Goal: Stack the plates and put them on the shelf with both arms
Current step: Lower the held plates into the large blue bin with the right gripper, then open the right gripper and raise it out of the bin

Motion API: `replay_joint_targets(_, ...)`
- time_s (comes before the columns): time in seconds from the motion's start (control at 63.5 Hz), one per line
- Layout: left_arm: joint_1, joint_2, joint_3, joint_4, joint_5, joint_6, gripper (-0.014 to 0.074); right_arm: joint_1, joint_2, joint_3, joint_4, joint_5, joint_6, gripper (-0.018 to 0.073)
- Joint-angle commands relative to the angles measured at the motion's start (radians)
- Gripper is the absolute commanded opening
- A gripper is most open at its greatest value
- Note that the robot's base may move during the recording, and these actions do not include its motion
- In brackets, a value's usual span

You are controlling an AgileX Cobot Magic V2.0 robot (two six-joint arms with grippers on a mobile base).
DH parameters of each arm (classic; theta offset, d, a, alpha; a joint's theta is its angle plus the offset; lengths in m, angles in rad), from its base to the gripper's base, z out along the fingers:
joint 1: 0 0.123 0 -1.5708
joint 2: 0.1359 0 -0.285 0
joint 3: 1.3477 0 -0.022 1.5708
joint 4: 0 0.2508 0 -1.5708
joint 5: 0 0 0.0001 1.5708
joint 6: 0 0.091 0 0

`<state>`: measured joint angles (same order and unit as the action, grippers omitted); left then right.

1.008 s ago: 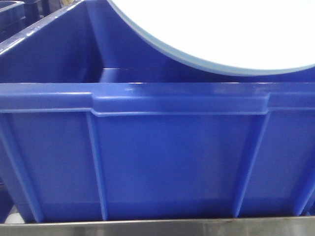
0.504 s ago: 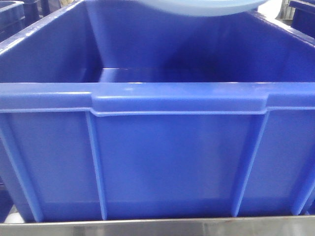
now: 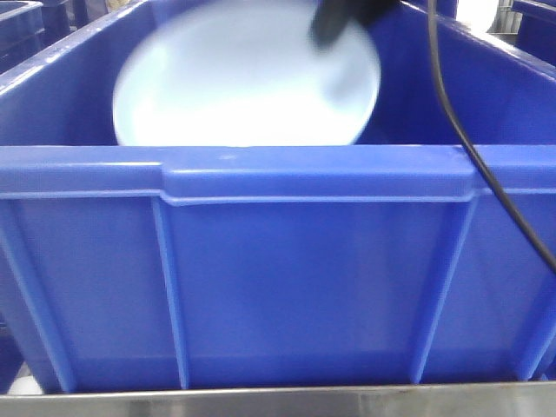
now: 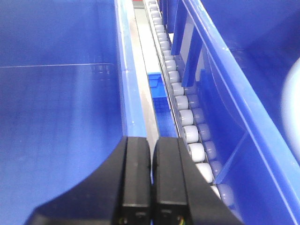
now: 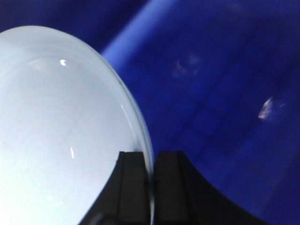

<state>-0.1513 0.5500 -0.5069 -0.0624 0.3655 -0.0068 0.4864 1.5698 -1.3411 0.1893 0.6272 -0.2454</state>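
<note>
The right hand (image 5: 151, 187) pinches the rim of a tilted plate (image 3: 248, 82) inside the blue crate (image 3: 278, 261), while the left hand (image 4: 151, 178), pressed together and empty, hovers beside the roller track (image 4: 180, 105).

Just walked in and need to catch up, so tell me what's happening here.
The right tool is shut on the rim of a pale plate, holding it tilted inside a big blue crate. The left tool is shut and holds nothing; it hangs over the gap between two blue crates, beside a roller track. No second plate can be picked out with certainty.
</note>
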Motion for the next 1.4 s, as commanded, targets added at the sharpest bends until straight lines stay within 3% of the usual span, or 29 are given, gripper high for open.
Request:
replay_joint_targets(0.0,-0.007,0.001,-0.029,-0.006,-0.088,-0.01,0.0083,0.002,0.023,-0.057,-0.009,-0.05,-0.006,0.0058)
replay_joint_targets(0.488,-0.007,0.001,-0.029,-0.006,-0.088,-0.01,0.0083,0.002,0.157,-0.073,-0.015,-0.014,-0.006,0.0072)
replay_joint_targets(0.598,-0.007,0.001,-0.029,-0.006,-0.088,-0.01,0.0083,0.002,0.157,-0.073,-0.015,-0.005,-0.006,0.0193)
replay_joint_targets(0.771,-0.007,0.001,-0.029,-0.006,-0.088,-0.01,0.0083,0.002,0.157,-0.073,-0.015,0.012,-0.002,0.0463)
replay_joint_targets(0.866,-0.007,0.001,-0.029,-0.006,-0.088,-0.01,0.0083,0.002,0.156,-0.073,-0.015,0.025,-0.001,0.0511)
replay_joint_targets(1.023,-0.007,0.001,-0.029,-0.006,-0.088,-0.01,0.0083,0.002,0.118,-0.093,-0.015,0.058,0.016,0.0501)
replay_joint_targets(1.134,-0.007,0.001,-0.029,-0.006,-0.088,-0.01,0.0083,0.002,0.04,-0.093,-0.015,0.026,0.032,0.0432)
replay_joint_targets(1.385,-0.007,0.001,-0.029,-0.006,-0.088,-0.01,0.0083,0.001,-0.215,-0.001,-0.015,-0.059,0.04,0.0094)
